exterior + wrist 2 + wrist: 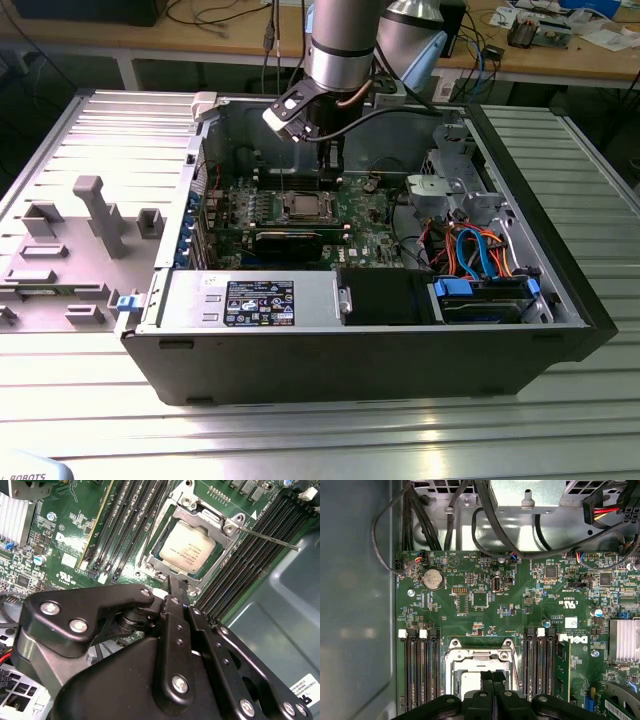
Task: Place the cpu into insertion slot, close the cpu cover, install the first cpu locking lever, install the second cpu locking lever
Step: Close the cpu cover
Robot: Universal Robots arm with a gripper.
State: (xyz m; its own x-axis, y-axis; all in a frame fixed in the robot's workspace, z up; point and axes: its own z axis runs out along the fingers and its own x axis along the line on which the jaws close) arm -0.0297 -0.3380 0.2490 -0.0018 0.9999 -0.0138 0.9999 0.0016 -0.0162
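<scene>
At the edge of the insertion slot (150,562), cpu (187,545) seated under the closed cpu cover (200,511), your claw (176,586) is pinched together, empty; you likely want to press the free locking lever (270,538) squarely, no slipping.

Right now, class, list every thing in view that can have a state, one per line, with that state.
computer case, open, side panel off.
cpu, seated flat, top showing.
cpu cover, lowered over the cpu.
locking lever, standing upright, not latched.
end effector, shut, tips beside the cover.
</scene>
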